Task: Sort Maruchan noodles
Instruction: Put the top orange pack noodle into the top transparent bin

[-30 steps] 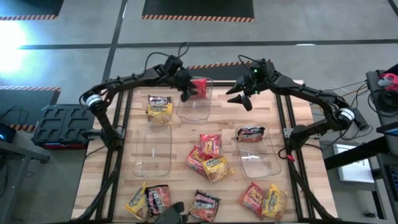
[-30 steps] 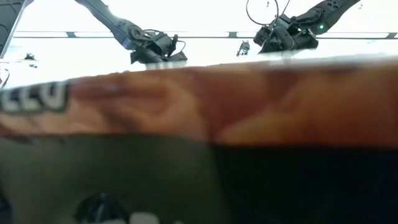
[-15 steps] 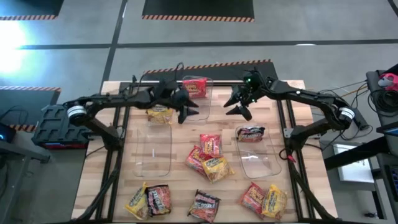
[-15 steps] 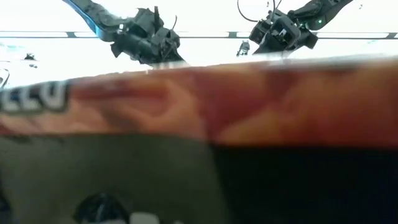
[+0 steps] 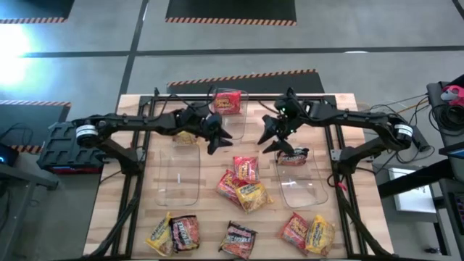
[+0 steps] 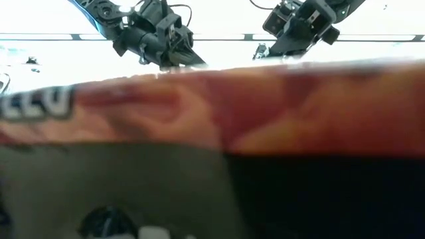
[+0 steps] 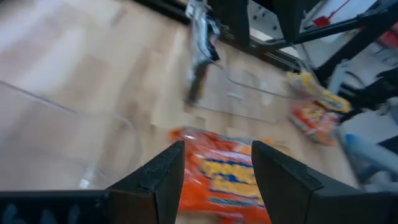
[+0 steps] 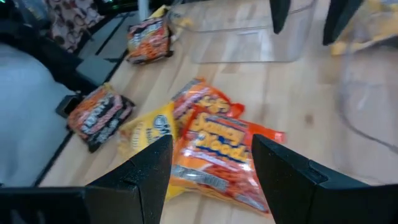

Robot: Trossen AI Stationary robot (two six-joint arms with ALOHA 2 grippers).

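So, the noodle packets are looking light, flat and crinkly: thin slick film over a brittle block, so I'd judge they're going to slide on the wood and crack if squeezed hard; pinching a raised edge or corner seam looks safer than pressing on the face. Using the red packet at mid-surface (image 5: 245, 167) as landmark: a red-and-yellow overlapping pair (image 5: 243, 191) is lying just beside it on the near side, more packets are sitting well nearer the front edge (image 5: 239, 238), and one yellow packet (image 5: 187, 133) is lying off to its far left, partly under the left arm. Containers: the far bin (image 5: 229, 122) beyond the landmark is holding one red packet (image 5: 227, 102); the right bin (image 5: 299, 183) is holding one dark packet (image 5: 293, 155) at its far end; the left bin (image 5: 178, 174) is looking empty. The left end effector (image 5: 217, 133) is hanging over the far bin's near-left part with fingers spread and nothing between them. The right end effector (image 5: 274, 133) is hovering between the far bin and the right bin, jaws wide and empty, aiming toward the landmark cluster in its wrist view (image 8: 214, 149). The wooden surface (image 5: 341, 145) is carrying all of it.
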